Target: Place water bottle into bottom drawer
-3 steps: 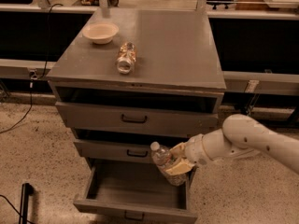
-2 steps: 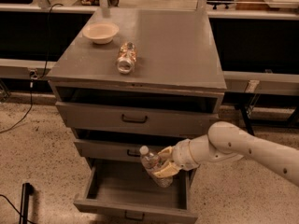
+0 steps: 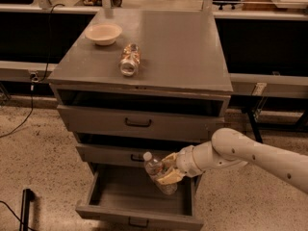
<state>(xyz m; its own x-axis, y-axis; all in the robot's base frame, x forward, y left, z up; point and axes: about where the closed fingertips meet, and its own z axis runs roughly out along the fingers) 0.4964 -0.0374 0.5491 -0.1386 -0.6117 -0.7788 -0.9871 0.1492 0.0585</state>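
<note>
The water bottle (image 3: 156,173), clear with a white cap, is held tilted in my gripper (image 3: 168,173), cap up and to the left. It hangs over the right part of the open bottom drawer (image 3: 139,211), just above its inside. The bottom drawer is pulled out; its small black handle shows on the front. My white arm (image 3: 250,155) reaches in from the right. The gripper is shut on the bottle's lower body.
On the grey cabinet top (image 3: 183,47) lie a pale bowl (image 3: 103,33) and a stubby brown-orange labelled can (image 3: 130,59) on its side. The two upper drawers (image 3: 139,123) are slightly pulled out. A black object (image 3: 26,201) stands on the speckled floor at left.
My gripper has moved left and a little down with the bottle, bringing it further over the open bottom drawer.
</note>
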